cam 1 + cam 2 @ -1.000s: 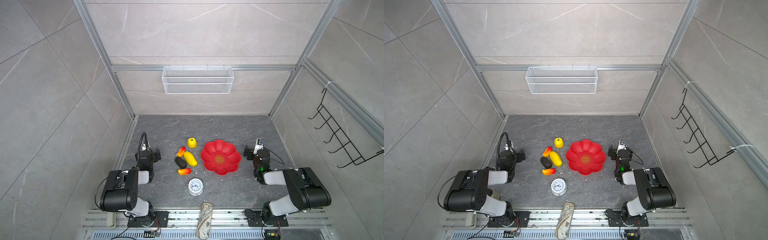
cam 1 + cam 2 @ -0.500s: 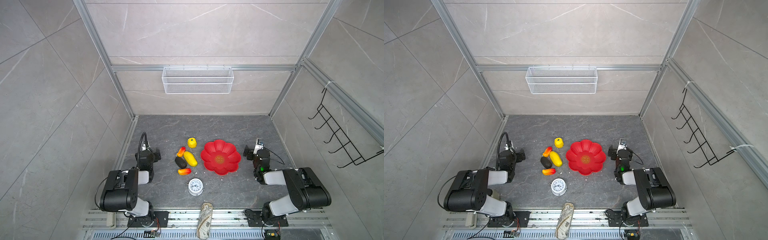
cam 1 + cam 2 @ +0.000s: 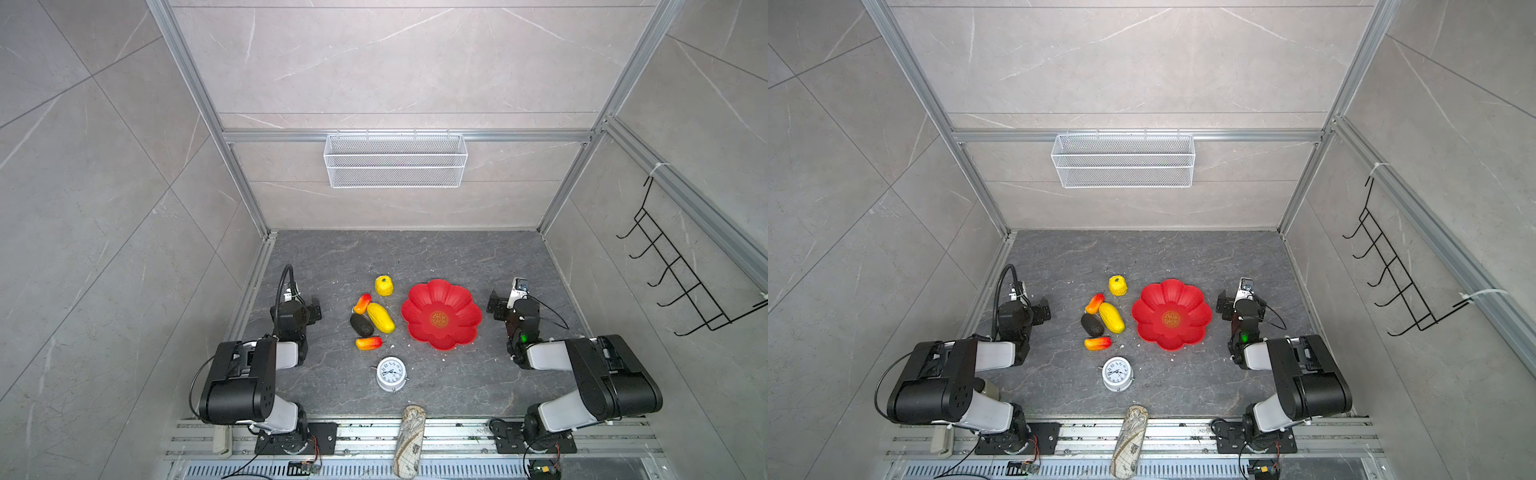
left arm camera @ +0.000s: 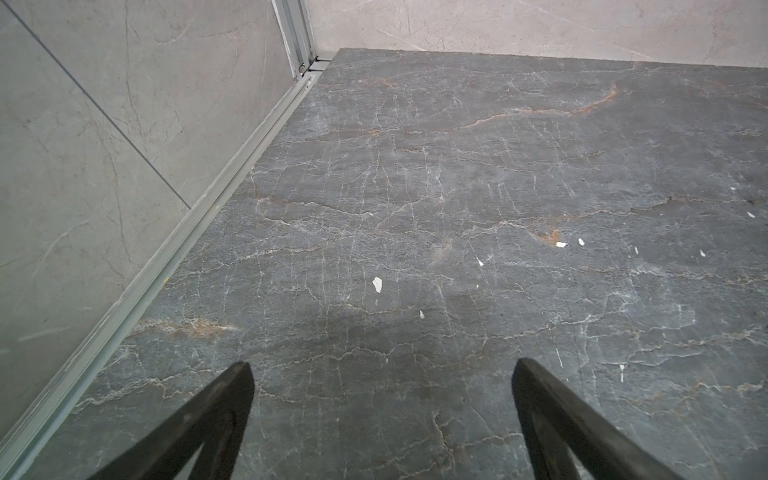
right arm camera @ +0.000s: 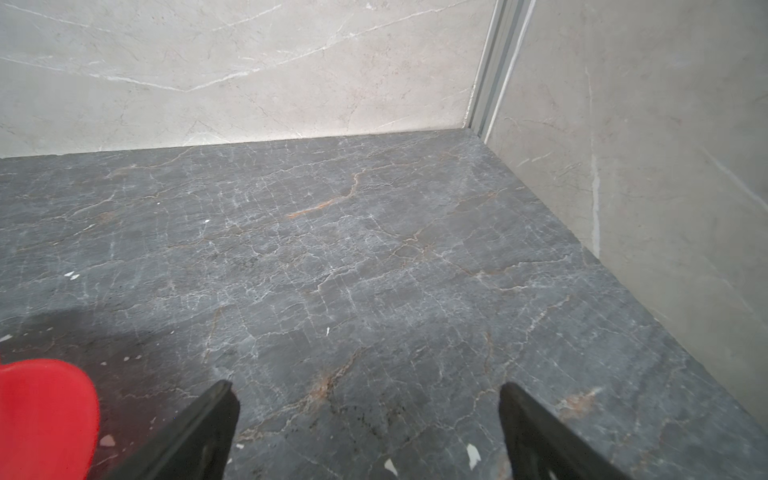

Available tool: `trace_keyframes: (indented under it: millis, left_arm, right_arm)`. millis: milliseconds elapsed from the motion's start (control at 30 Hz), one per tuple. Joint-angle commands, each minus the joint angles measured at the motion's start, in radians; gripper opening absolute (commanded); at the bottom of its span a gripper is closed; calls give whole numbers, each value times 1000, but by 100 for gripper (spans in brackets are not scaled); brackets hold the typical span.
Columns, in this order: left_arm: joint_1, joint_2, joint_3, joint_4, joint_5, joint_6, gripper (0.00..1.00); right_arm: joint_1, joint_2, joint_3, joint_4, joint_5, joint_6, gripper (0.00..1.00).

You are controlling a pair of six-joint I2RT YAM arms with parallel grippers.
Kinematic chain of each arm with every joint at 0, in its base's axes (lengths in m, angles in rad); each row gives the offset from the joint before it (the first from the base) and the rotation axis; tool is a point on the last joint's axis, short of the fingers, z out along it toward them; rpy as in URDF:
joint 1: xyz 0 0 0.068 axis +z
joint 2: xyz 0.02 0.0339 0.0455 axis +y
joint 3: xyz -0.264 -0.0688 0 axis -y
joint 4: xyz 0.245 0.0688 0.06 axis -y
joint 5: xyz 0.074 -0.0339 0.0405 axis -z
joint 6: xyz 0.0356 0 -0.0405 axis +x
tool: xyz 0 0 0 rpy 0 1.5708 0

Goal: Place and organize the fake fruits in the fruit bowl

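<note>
Roll (image 3: 409, 440) of printed stuff lies across the rail at the near edge of the bench (image 3: 415, 257), its map-like print too small to read. Just beyond, near the middle of that edge, the white clock (image 3: 391, 374) lies face up. Its dial carries black numerals, too fine to read for sure. Farther in, left of centre, all five fruits rest on the bench outside the bowl (image 3: 419, 297). The near orange fruit (image 3: 368, 343) lies alone, then the black fruit (image 3: 361, 325) lies side by side with the long yellow fruit (image 3: 380, 318), touching it. The far orange fruit (image 3: 362, 303) sits at the long one's far end, and the round yellow fruit (image 3: 384, 286) is farthest, apart from the rest. The red bowl stands just right of them, with a gold emblem at its centre that I cannot read. The left gripper (image 4: 380, 370), near the left edge and level with the fruits, has its fingers spread wide over bare bench, pinching nothing. The right gripper (image 5: 368, 388), just beside the bowl's right rim, is likewise spread and holds nothing. A bowl petal shows beside one finger in its wrist view. On the back wall hangs a white mesh basket (image 3: 395, 166).
</note>
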Motion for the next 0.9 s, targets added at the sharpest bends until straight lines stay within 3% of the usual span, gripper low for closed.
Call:
trace_keyframes:
  millis: [0,167,300,367,433,533,633,733,867]
  left_arm:
    - [-16,-154,143,-313,-2,-23,96]
    - [-105,-384,353,-770,20,-32,95]
    - [-188,-485,543,-1094,62,-14,97]
    - [-191,-507,646,-1242,126,-2,97]
    - [-191,-527,729,-1344,155,31,99]
    - [-190,-542,835,-1481,198,87,100]
    - [-189,-557,889,-1557,271,121,100]
    - [-189,-586,866,-1553,390,155,100]
    - [-189,-599,814,-1530,448,155,100]
  right_arm:
    - [29,-40,-42,72,43,-15,100]
    - [59,-44,-61,104,73,-37,100]
    - [72,-73,-40,76,115,-51,100]
    - [104,-206,69,-225,156,-70,100]
    - [121,-315,157,-348,118,-98,100]
    - [165,-387,378,-689,-37,-62,99]
    - [233,-303,657,-1021,-200,15,100]
    - [343,-115,878,-1178,-360,56,100]
    - [517,149,1158,-1333,-292,61,99]
